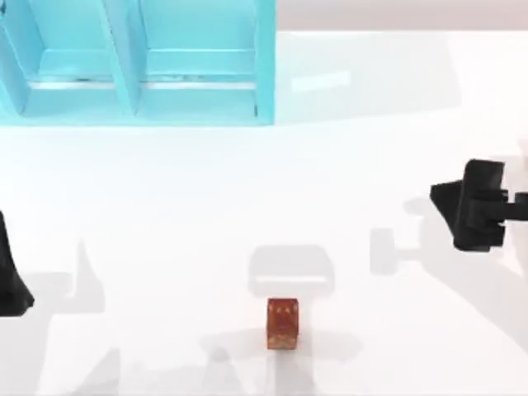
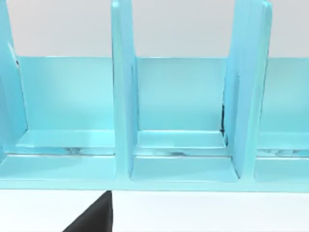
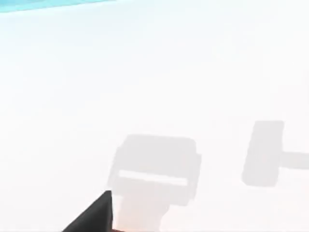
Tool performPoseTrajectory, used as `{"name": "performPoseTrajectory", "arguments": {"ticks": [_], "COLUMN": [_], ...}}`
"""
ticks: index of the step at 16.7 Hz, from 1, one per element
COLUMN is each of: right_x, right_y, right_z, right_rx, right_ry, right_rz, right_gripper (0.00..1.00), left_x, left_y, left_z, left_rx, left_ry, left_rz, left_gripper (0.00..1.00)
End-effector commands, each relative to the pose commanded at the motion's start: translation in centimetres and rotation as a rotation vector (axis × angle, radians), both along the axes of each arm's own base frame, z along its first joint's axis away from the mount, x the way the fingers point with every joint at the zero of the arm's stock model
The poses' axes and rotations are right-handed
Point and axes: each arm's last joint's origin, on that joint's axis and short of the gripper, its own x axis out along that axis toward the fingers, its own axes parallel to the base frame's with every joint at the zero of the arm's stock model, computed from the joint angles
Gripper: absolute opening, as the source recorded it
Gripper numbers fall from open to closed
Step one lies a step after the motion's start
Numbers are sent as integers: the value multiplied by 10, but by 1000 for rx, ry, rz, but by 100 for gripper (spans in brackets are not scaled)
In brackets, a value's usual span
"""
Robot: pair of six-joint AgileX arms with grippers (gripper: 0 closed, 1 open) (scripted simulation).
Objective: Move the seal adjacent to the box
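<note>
My worktop [image 1: 165, 214] is a plain white surface, brightly lit, with soft grey shadows of the arms spread across its lower half.

The biggest thing on it is the box [image 1: 140, 62], a light blue open rack sitting at about eleven o'clock in the top view, hard against the far edge. It is split by upright dividers into side-by-side compartments. The left wrist view looks straight into it [image 2: 178, 145] and I see two full compartments and part of a third.

Next in size is my right arm's end effector [image 1: 474, 206], a black block hanging over the worktop at about three o'clock, near the right edge. I cannot tell whether its fingers are apart or together. A dark sliver of one finger [image 3: 94, 215] shows in the right wrist view above bare white worktop, with a strip of the box at the far edge.

My left arm's end effector [image 1: 12, 280] sits at about nine o'clock, a black shape cut off by the left edge; I cannot tell the state of its fingers either. One dark finger tip [image 2: 94, 217] shows in the left wrist view in front of the box.

The smallest item is the seal [image 1: 283, 323], a reddish-brown block with golden-orange markings, standing upright at six o'clock near the front edge. It is well apart from the box and from both end effectors, and nothing touches it.
</note>
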Motion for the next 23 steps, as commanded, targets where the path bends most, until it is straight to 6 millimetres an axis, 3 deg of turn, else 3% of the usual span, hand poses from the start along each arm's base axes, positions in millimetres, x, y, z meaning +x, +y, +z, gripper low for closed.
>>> {"name": "performPoseTrajectory", "arguments": {"ticks": [3, 7, 11, 15, 21, 23], "right_x": [30, 56, 70, 77, 80, 80], "right_y": [61, 138, 190, 214, 214, 215], "right_z": [3, -18, -42, -56, -58, -70], "right_rx": [-94, -261, -384, -437, -438, -443], "right_ry": [282, 562, 715, 777, 781, 783], "right_rz": [35, 21, -21, -49, -54, -53], "right_gripper": [100, 100, 100, 100, 100, 100], "left_x": [0, 0, 0, 0, 0, 0], "left_y": [0, 0, 0, 0, 0, 0], "left_z": [0, 0, 0, 0, 0, 0], "left_rx": [0, 0, 0, 0, 0, 0], "left_ry": [0, 0, 0, 0, 0, 0], "left_rz": [0, 0, 0, 0, 0, 0], "left_gripper": [100, 100, 100, 100, 100, 100]}}
